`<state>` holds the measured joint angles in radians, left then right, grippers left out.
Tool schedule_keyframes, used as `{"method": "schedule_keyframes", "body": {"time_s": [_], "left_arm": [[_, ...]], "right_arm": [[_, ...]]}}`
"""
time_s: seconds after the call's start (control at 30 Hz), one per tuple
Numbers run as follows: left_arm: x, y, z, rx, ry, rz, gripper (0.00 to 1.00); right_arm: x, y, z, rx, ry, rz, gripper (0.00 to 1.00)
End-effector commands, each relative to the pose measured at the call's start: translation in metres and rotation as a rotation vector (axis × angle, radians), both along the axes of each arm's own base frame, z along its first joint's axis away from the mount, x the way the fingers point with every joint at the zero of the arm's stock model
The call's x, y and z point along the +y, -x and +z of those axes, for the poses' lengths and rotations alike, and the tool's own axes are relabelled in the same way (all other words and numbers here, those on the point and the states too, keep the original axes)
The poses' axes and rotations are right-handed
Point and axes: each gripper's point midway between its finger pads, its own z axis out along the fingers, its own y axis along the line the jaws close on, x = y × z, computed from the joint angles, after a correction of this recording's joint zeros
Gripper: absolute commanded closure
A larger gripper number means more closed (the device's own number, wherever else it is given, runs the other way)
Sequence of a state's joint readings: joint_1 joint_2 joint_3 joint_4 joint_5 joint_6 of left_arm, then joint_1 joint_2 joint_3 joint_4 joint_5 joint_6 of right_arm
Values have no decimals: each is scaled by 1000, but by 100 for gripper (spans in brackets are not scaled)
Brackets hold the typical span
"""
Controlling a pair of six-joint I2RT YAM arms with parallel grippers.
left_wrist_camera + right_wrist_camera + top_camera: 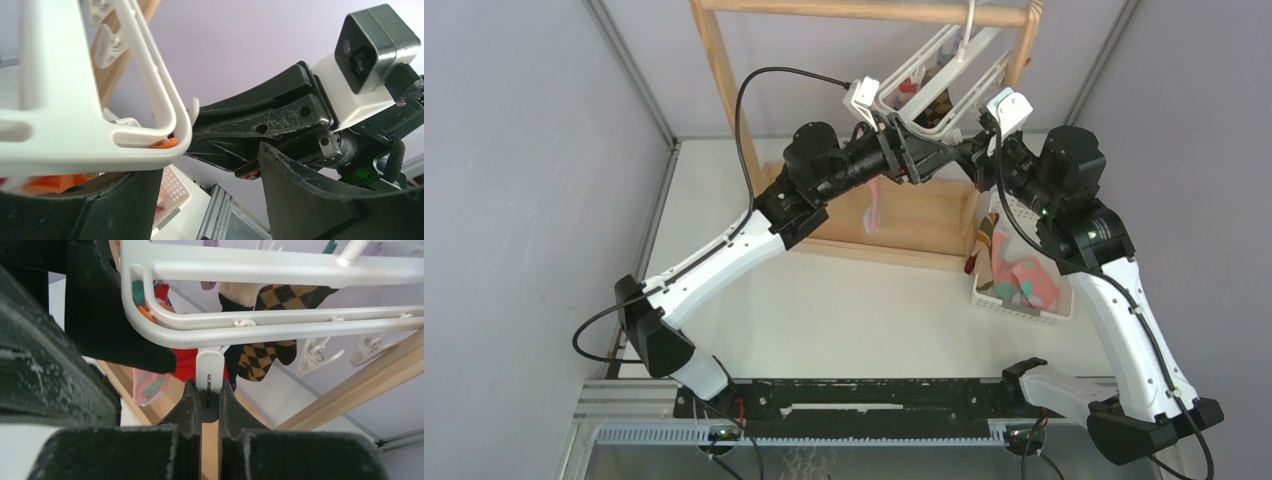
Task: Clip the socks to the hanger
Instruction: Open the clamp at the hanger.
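Top cam: fixed high behind the arm bases, looking down & fwd across the tabletop (pixel 824 300) to the rack (pixel 717 70) and hanger (pixel 889 100) at the far end; wide, takes in both arms. Left wrist cam: looks up past the left claw (pixel 205 170), v. close to a hanger corner, w/ the right claw (pixel 200 131) and right cam (pixel 375 47) opposite. Right wrist cam: looks along its claw, clip (pixel 210 365) right at the tips, hanger bars just above. All 3 share that hanger corner.
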<state>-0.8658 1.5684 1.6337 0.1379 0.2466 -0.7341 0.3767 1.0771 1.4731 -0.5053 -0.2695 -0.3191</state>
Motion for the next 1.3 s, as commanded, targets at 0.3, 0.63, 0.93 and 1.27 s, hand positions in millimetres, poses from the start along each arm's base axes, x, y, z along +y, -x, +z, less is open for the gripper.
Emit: {"method": "schedule_keyframes", "body": {"time_s": [0.3, 0.63, 0.93, 1.27], "left_arm": [[57, -97, 27, -49, 56, 310, 27], [44, -102, 28, -9, 89, 287, 28], [99, -89, 25, -38, 120, 443, 28], [156, -61, 37, -100, 134, 560, 27]], "right_arm": [[21, 9, 29, -60, -102, 186, 100], [31, 4, 36, -71, -125, 266, 100], [56, -7, 65, -103, -135, 359, 100], [123, -30, 85, -86, -111, 476, 100]]}}
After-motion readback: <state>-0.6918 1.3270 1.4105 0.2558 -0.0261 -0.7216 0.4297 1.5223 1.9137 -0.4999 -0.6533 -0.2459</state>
